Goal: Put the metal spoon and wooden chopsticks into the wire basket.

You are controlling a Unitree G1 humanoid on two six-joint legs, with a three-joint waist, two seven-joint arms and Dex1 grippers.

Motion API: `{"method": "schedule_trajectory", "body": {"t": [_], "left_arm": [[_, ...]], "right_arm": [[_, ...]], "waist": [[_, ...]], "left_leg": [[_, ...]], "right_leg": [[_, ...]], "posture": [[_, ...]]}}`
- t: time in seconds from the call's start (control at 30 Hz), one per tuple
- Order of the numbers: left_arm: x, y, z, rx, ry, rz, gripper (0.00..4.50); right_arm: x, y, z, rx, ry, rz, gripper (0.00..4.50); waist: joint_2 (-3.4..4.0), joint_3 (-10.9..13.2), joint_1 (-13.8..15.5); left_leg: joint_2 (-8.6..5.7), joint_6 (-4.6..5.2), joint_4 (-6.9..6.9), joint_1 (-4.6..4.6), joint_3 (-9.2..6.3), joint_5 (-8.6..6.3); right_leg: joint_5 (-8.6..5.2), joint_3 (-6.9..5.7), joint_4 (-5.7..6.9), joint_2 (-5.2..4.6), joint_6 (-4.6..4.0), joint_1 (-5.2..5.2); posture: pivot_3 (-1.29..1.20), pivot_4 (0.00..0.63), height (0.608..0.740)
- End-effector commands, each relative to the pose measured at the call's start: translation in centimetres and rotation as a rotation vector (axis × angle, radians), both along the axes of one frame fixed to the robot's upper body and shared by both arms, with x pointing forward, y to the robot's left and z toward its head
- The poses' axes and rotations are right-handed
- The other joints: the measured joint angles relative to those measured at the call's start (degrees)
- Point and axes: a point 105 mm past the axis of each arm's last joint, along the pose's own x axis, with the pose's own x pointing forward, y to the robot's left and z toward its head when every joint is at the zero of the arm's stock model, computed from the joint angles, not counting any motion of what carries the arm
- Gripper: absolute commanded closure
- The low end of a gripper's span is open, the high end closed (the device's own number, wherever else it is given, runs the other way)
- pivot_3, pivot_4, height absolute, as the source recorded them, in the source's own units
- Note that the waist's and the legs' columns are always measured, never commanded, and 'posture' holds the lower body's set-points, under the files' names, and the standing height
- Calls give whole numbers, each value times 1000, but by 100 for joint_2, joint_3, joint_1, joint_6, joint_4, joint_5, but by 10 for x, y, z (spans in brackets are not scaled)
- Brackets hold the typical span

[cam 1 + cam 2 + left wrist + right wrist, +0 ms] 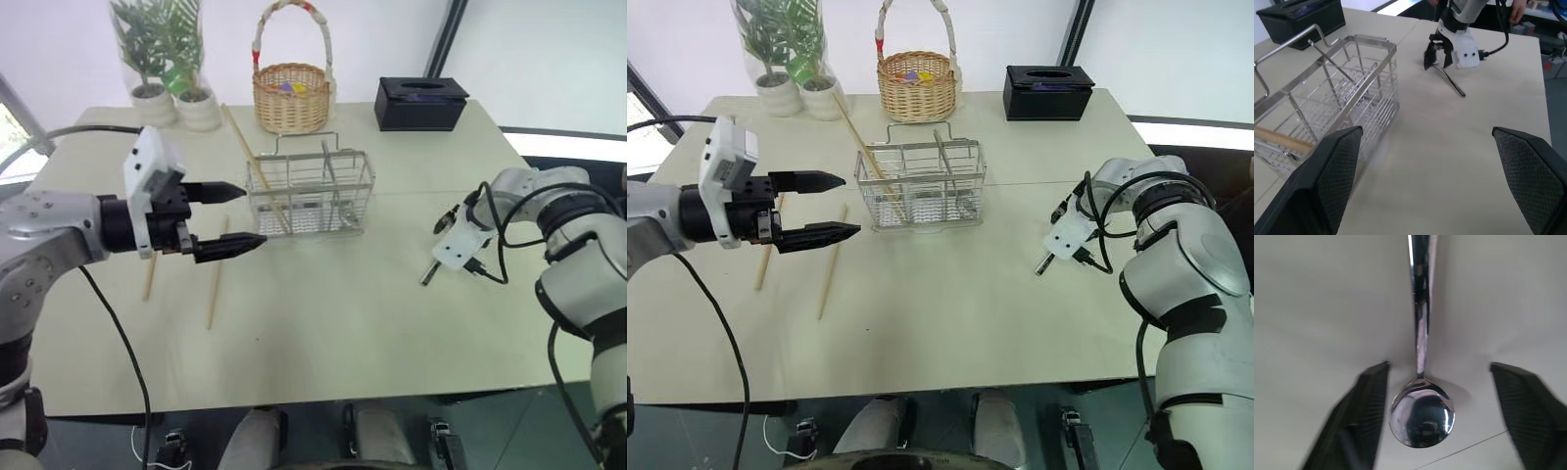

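Gleaming like a mirror, polished metal: the spoon (1421, 418), bowl and thin handle alike. Shining as bright silver wire: the wire basket (312, 193), its grid thin and smooth. Looking like pale, matt, unvarnished wood: the chopsticks (216, 272). Lying flat as a smooth, matt, cream tabletop: the table (323, 323). Showing as matt black with a fine cross-hatched texture: the fingers (1332, 171) of the left gripper (238, 215). Showing as coarse woven wicker, tan and rough: the round basket (291, 95). Sitting as dull black: the tissue box (420, 103).
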Motion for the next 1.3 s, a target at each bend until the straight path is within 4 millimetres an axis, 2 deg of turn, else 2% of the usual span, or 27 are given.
{"method": "schedule_trajectory", "body": {"t": [0.03,0.1,0.7,0.83,1.0,1.13,1.2,1.3], "left_arm": [[0,0,14,-18,-52,-1,0],[1,-1,16,-22,-57,-2,0],[16,-4,22,-57,-93,3,0],[16,-4,24,-62,-103,5,0],[16,-1,30,-86,-121,23,0],[17,5,30,-90,-138,48,0],[19,8,32,-98,-146,63,0],[23,12,36,-115,-160,82,0]], "right_arm": [[3,6,10,24,-20,15,3398],[2,5,10,32,-13,6,4438],[3,4,14,75,-33,-11,4438],[8,13,24,184,-81,-24,4438],[10,26,59,458,-140,-66,4438],[8,23,101,804,-211,-154,4438],[4,23,124,1035,-213,-208,4438],[-5,34,167,1421,-232,-253,4438]], "waist": [[1,0,-21],[2,1,-39],[2,1,-19],[2,2,-20],[2,1,-20],[3,2,-6],[-2,-1,-1],[2,1,6]], "left_leg": [[0,0,0,0,-1,0],[0,0,-1,1,2,0],[0,-9,-2,-2,1,5],[0,-9,-2,-2,1,5],[0,-8,-2,-3,1,5],[-1,-2,1,-6,-4,1],[-1,-1,1,-6,-5,1],[0,4,3,-6,-12,-3]], "right_leg": [[0,0,2,0,0,-2],[0,1,4,1,0,-6],[1,5,10,4,1,-7],[1,6,11,4,2,-7],[1,6,9,4,2,-6],[2,6,4,3,3,0],[2,5,1,2,3,3],[2,5,-4,1,2,9]], "posture": [[0,150,650],[0,150,650],[0,150,650],[0,150,650],[0,150,650],[0,150,650],[0,150,650],[0,150,650]]}}
